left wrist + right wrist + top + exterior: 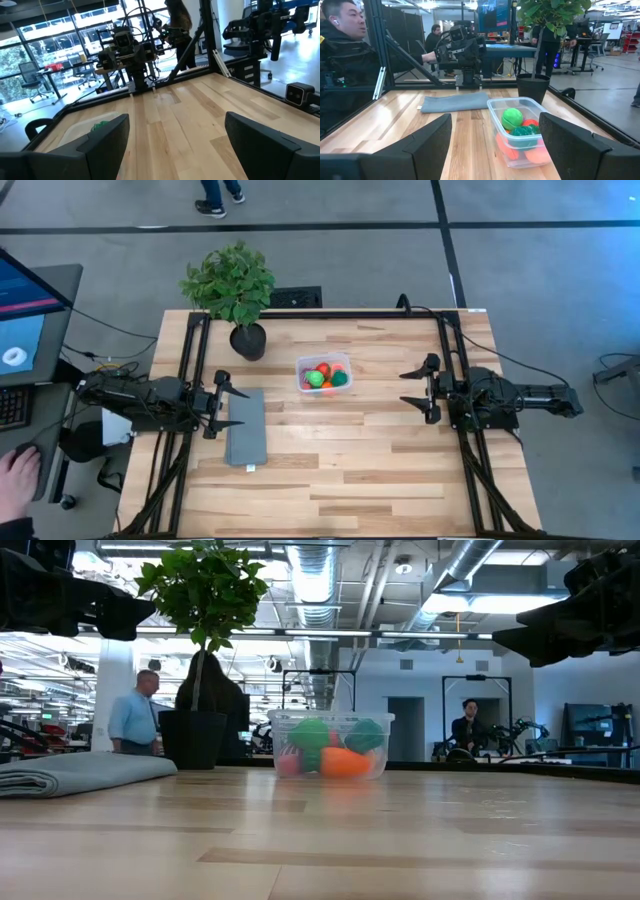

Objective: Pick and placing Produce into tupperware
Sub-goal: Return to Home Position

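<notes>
The clear tupperware tub [324,373] stands on the table, a little toward the far edge from the centre. Several toy fruits lie inside it: green, dark green, orange and red ones [512,118], also seen in the low view [344,761]. My left gripper [225,404] hovers open at the table's left side, above the grey slab. My right gripper [417,385] hovers open at the right side, facing the tub [520,127] from a short distance. Neither touches anything.
A grey folded slab [246,427] lies left of centre. A potted leafy plant [233,288] stands at the far left of the table, beside the tub. Bare wood spans the near half [350,480]. A person's hand [18,480] rests beyond the left edge.
</notes>
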`<state>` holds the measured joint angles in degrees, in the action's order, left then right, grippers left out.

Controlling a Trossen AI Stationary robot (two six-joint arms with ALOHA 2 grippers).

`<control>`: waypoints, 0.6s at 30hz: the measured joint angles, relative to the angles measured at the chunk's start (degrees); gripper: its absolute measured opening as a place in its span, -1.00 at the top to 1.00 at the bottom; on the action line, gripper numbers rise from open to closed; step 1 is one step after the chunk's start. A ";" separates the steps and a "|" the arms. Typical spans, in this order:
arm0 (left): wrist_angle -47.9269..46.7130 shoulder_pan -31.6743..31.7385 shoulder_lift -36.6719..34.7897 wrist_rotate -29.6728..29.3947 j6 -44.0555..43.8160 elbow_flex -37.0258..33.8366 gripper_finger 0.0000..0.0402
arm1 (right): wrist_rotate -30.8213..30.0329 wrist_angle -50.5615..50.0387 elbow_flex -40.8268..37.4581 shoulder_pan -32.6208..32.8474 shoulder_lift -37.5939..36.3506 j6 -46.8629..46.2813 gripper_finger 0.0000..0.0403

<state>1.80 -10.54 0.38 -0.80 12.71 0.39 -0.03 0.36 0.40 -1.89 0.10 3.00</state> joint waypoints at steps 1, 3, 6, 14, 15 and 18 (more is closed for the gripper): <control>0.00 -0.01 0.00 0.00 -0.26 0.00 -0.59 | -0.02 0.00 0.00 0.00 0.00 0.00 -0.61; 0.00 -0.01 0.00 0.00 -0.45 0.00 -0.59 | -0.01 0.00 0.00 0.00 0.01 0.00 -0.61; 0.00 0.00 0.00 0.00 0.17 0.01 -0.59 | -0.02 0.00 0.00 0.00 0.00 -0.01 -0.61; 0.00 0.00 0.00 -0.01 0.17 0.01 -0.59 | 0.00 0.00 0.00 0.00 0.02 0.01 -0.61; 0.00 0.01 0.00 0.00 0.12 0.01 -0.59 | 0.00 0.00 0.00 0.00 0.02 -0.01 -0.61; 0.00 0.00 0.00 -0.01 -0.48 0.01 -0.59 | 0.00 0.00 0.00 0.00 0.02 0.00 -0.61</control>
<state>1.80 -10.53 0.38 -0.80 12.23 0.40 -0.03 0.36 0.40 -1.89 0.12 3.00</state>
